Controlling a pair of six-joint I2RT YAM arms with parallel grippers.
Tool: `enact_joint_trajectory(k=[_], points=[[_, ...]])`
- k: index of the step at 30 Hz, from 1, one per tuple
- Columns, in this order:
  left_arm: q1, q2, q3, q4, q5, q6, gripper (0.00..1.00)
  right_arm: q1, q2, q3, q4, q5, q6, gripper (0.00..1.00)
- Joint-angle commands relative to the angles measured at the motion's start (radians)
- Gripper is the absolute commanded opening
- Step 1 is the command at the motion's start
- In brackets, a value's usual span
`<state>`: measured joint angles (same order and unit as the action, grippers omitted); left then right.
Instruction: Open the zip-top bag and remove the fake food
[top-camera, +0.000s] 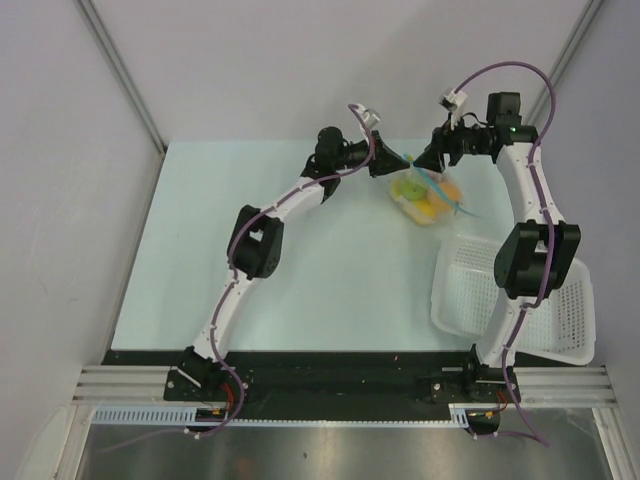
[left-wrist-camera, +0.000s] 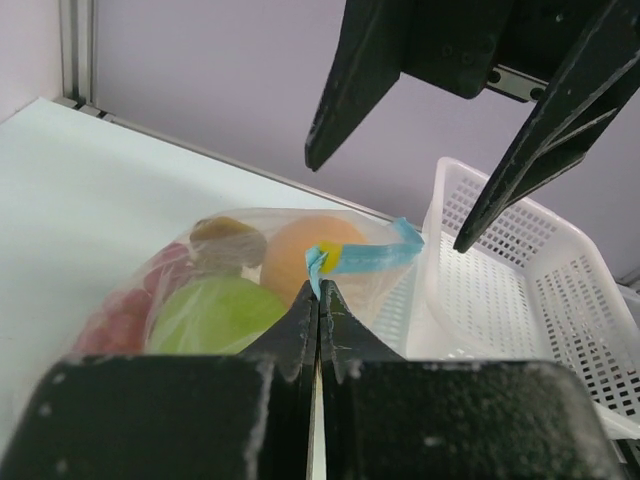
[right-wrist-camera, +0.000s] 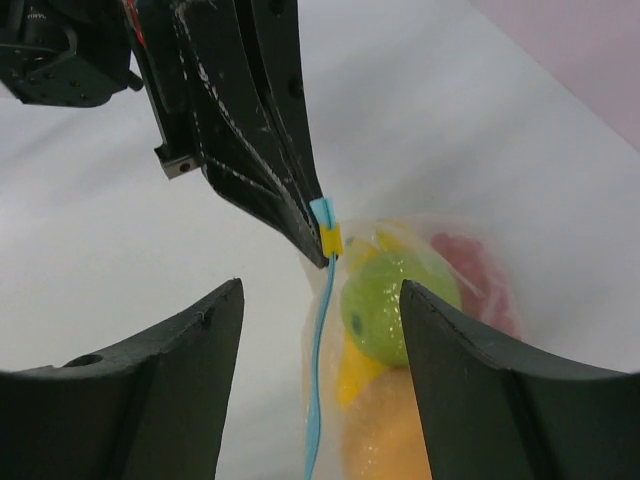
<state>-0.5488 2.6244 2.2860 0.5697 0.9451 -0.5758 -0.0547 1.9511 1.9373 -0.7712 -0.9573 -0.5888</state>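
The bag (top-camera: 425, 195) sits at about 1 o'clock on the table (top-camera: 300, 280). Through the plastic I make out a green apple (left-wrist-camera: 215, 310), an orange (left-wrist-camera: 305, 250), red berries (left-wrist-camera: 125, 310) and a yellow piece (right-wrist-camera: 355, 375). My left gripper (left-wrist-camera: 318, 300) is clamped tight on the end of the zip strip (left-wrist-camera: 375, 255). The right gripper (right-wrist-camera: 318, 300) hangs spread wide at the bag's 12 o'clock, gripping nothing. My worry is that thin corner pinch: a hard tug could slip it, or the right could catch both lips and haul the bag along unopened. The basket (top-camera: 560, 310) is at the bag's 5 o'clock.
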Motion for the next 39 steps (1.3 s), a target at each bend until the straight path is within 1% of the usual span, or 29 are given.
enact_joint_trajectory(k=[1, 9, 12, 13, 15, 16, 17, 18, 20, 21, 23, 24, 26, 28, 30, 32, 34, 35, 36, 37, 38, 39], points=[[-0.017, -0.129, -0.032, 0.051, -0.002, -0.019, 0.00, 0.029, -0.020, 0.043, 0.087, 0.025, 0.076, 0.67], [-0.019, -0.159, -0.056, 0.068, 0.007, -0.029, 0.00, 0.032, 0.029, 0.072, 0.089, 0.025, 0.080, 0.66], [-0.019, -0.159, -0.068, 0.081, 0.004, -0.041, 0.00, 0.030, 0.048, 0.091, 0.085, 0.015, 0.080, 0.60], [-0.019, -0.159, -0.066, 0.081, 0.004, -0.041, 0.00, 0.030, 0.049, 0.092, 0.087, 0.014, 0.080, 0.56], [-0.019, -0.159, -0.066, 0.079, 0.001, -0.042, 0.00, 0.027, 0.051, 0.091, 0.090, 0.006, 0.083, 0.49], [-0.019, -0.159, -0.066, 0.081, -0.002, -0.044, 0.00, 0.026, 0.051, 0.091, 0.089, -0.006, 0.083, 0.44], [-0.020, -0.159, -0.068, 0.084, -0.009, -0.048, 0.00, 0.024, 0.052, 0.088, 0.087, -0.012, 0.083, 0.40], [-0.019, -0.159, -0.066, 0.087, -0.015, -0.050, 0.00, 0.023, 0.051, 0.086, 0.084, -0.015, 0.080, 0.31], [-0.019, -0.162, -0.065, 0.075, -0.054, -0.053, 0.00, 0.019, 0.043, 0.075, 0.079, -0.023, 0.073, 0.18], [-0.016, -0.164, -0.066, 0.058, -0.072, -0.053, 0.00, 0.018, 0.039, 0.069, 0.076, -0.020, 0.073, 0.07], [-0.010, -0.168, -0.068, 0.026, -0.113, -0.059, 0.00, 0.012, 0.022, 0.051, 0.076, 0.008, 0.070, 0.00], [-0.007, -0.168, -0.072, 0.021, -0.146, -0.064, 0.00, 0.001, -0.007, 0.017, 0.079, 0.020, 0.070, 0.00], [0.001, -0.172, -0.082, 0.030, -0.164, -0.087, 0.00, -0.011, -0.041, -0.029, 0.101, 0.041, 0.072, 0.00], [0.007, -0.176, -0.097, 0.027, -0.200, -0.093, 0.00, -0.033, -0.105, -0.112, 0.150, 0.060, 0.086, 0.00], [0.007, -0.176, -0.097, 0.035, -0.200, -0.098, 0.00, -0.054, -0.167, -0.197, 0.196, 0.042, 0.099, 0.00], [0.007, -0.176, -0.099, 0.036, -0.203, -0.111, 0.00, -0.062, -0.196, -0.237, 0.248, 0.045, 0.118, 0.00], [0.007, -0.170, -0.092, 0.087, -0.171, -0.136, 0.00, -0.071, -0.213, -0.268, 0.279, 0.011, 0.132, 0.00], [0.004, -0.162, -0.085, 0.097, -0.160, -0.151, 0.00, -0.071, -0.212, -0.270, 0.292, 0.009, 0.162, 0.04], [0.003, -0.152, -0.060, 0.082, -0.146, -0.150, 0.00, -0.066, -0.207, -0.268, 0.312, 0.015, 0.175, 0.32], [0.001, -0.150, -0.054, 0.075, -0.131, -0.145, 0.00, -0.053, -0.199, -0.261, 0.326, 0.018, 0.187, 0.44], [0.001, -0.152, -0.057, 0.070, -0.124, -0.136, 0.00, -0.045, -0.195, -0.259, 0.337, 0.022, 0.191, 0.48], [0.000, -0.156, -0.071, 0.071, -0.118, -0.133, 0.00, -0.037, -0.190, -0.253, 0.358, 0.032, 0.198, 0.50]])
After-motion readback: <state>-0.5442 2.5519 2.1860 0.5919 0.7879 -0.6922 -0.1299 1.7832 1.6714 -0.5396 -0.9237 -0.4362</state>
